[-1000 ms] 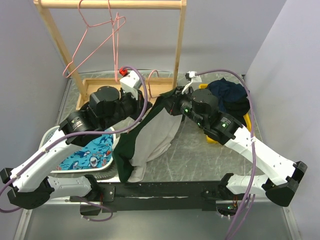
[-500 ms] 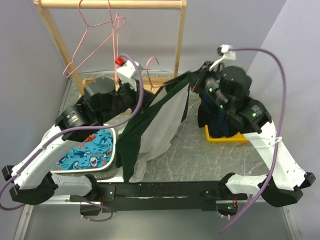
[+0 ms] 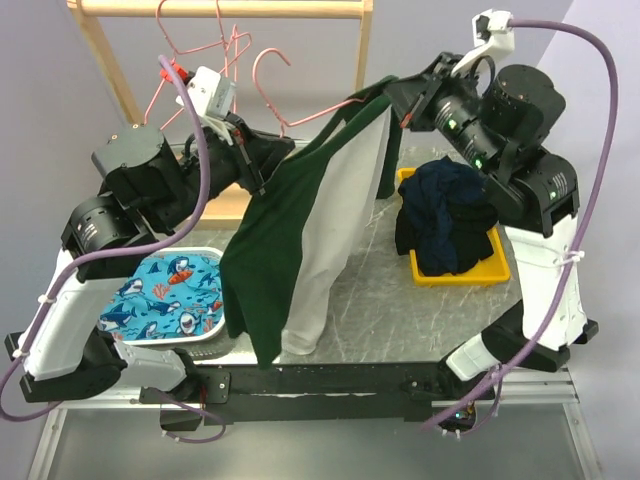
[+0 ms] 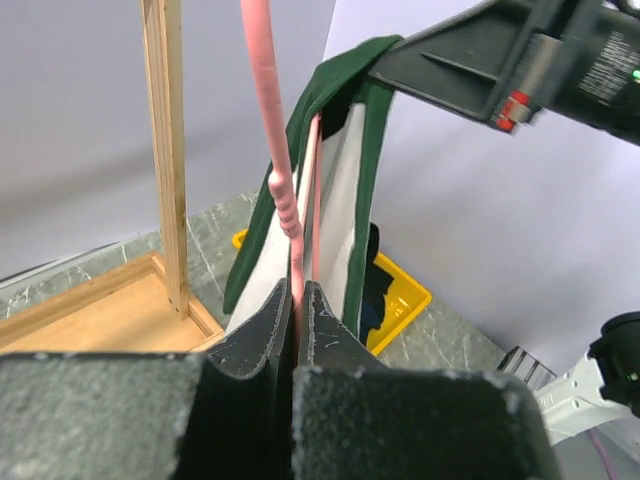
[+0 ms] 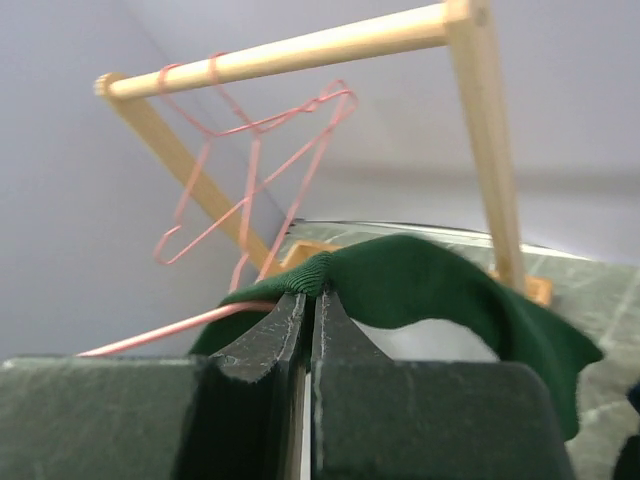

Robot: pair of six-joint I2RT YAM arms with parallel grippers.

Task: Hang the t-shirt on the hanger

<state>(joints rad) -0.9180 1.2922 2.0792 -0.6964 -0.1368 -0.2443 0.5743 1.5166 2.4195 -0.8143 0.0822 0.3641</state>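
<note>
Grey marbled tabletop (image 3: 400, 300) is noted beneath both arms. Left gripper (image 4: 300, 300) is pressed together on the hanger (image 4: 264, 80), whose wire is seen passing under the t-shirt (image 3: 262, 262) edge. Right gripper (image 5: 308, 300) is pinched on that green edge, and the garment is held raised, draped between the arms.

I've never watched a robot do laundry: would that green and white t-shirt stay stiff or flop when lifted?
Probably floppy: the t-shirt hangs in loose folds below the right gripper. Likely light: a small pinch at its edge and a thin wire hanger carry it.
</note>
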